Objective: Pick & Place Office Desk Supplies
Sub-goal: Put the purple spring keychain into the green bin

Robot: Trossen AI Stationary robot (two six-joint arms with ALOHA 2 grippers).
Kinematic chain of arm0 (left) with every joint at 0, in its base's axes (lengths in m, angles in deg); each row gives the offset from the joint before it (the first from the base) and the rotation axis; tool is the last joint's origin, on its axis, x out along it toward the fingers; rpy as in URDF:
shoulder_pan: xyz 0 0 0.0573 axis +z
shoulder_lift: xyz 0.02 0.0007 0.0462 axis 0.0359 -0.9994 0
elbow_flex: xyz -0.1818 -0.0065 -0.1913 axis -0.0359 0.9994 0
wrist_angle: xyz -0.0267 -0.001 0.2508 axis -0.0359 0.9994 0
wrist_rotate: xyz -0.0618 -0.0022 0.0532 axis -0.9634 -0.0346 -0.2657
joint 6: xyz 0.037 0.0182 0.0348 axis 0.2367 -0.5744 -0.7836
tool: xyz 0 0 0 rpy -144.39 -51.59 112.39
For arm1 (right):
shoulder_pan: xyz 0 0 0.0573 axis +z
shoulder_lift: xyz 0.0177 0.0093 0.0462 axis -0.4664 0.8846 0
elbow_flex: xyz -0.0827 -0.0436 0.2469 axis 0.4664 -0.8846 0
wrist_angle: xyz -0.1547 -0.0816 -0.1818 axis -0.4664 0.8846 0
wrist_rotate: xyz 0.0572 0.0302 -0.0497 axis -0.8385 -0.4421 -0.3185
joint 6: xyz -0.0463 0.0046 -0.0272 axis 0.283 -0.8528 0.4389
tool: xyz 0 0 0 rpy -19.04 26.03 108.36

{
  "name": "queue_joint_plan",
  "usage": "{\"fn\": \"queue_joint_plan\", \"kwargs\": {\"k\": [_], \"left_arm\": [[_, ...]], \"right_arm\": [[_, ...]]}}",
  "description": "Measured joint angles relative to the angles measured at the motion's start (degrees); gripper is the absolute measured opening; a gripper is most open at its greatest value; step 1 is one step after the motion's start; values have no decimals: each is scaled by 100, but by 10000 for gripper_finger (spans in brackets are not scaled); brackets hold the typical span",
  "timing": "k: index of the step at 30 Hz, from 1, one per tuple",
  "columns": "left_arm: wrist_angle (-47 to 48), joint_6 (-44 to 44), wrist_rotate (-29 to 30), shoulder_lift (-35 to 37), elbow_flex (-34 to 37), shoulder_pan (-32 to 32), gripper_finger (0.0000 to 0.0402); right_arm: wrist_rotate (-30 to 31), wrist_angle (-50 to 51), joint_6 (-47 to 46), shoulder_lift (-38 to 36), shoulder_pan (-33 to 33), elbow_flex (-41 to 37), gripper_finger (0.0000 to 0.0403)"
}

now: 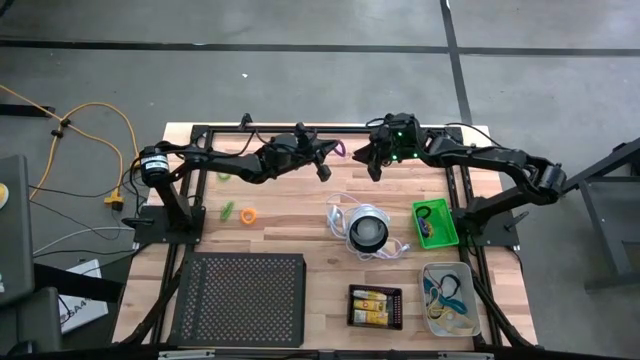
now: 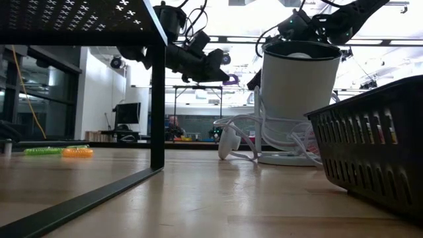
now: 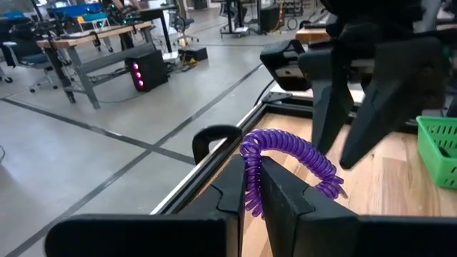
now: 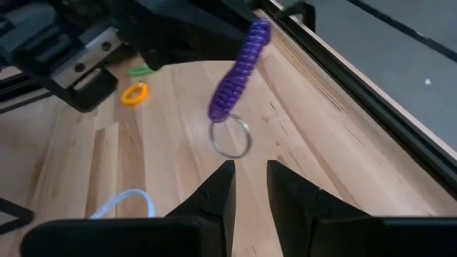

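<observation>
Room: grey concrete floor is surrounding my wooden table (image 1: 300, 215); workbenches are showing far back in the left wrist view.

Left gripper (image 3: 251, 187): I am clamping my fingers shut on the purple coil (image 3: 285, 153), up off the table near the upper middle of the high view.

Right gripper (image 4: 250, 187): I am holding my fingers slightly apart with nothing between them, facing the left gripper just to its right in the high view.

Purple coil: it is looking like a springy spiral loop, arching out past my left fingers; the right wrist view alone is showing a thin metal ring (image 4: 230, 138) dangling from its lower end.

High view: it is giving the green tray (image 1: 435, 223) at middle right, the clear tray (image 1: 449, 299) at lower right holding cords, the small black tray (image 1: 375, 306) with yellow-and-white packs (image 1: 372, 299), the black mesh tray (image 1: 240, 298) at lower left, and the round white-and-black object (image 1: 368, 230) at centre.

Low view: it is showing the green loop (image 2: 46, 151) and orange loop (image 2: 77, 153) lying flat at far left.

Hard to make out: the coil is showing only as a purple speck in the high view; what is lying in the green tray is too small to tell.
</observation>
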Motion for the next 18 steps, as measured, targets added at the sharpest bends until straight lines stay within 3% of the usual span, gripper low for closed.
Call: {"fn": "queue_joint_plan", "kwargs": {"k": [11,18], "left_arm": [[-117,-7,0,4,0,0,24],[-114,-6,-2,4,0,0,24]], "right_arm": [[83,-368,6,0,293,0,70],[955,-380,17,0,462,0,70]]}}
